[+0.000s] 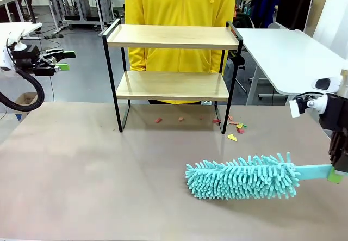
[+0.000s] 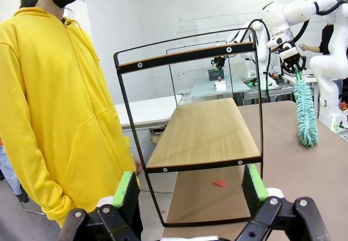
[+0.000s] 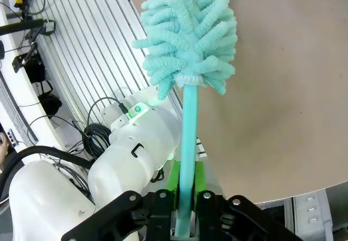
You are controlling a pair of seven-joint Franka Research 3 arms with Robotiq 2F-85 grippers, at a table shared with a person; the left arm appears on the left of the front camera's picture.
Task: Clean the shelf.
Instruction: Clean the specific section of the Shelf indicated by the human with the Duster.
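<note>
Front view: scraps [image 1: 232, 137] litter the table [image 1: 81, 170] by the shelf [image 1: 173, 37], duster [image 1: 244, 177] nearer.

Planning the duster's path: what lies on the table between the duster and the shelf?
In the front view, small red, yellow and green scraps lie by the shelf's right legs; the table up to the duster is otherwise bare.

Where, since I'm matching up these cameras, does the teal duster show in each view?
Front view: the duster is at lower right, its handle running right into the right gripper.
Left wrist view: the duster is at far right, a narrow upright teal strip below the right gripper.
Right wrist view: the duster is at centre, handle rising from between the fingers, head at the top.
Shared landmark: the tan table top, beneath the duster in all three.
</note>
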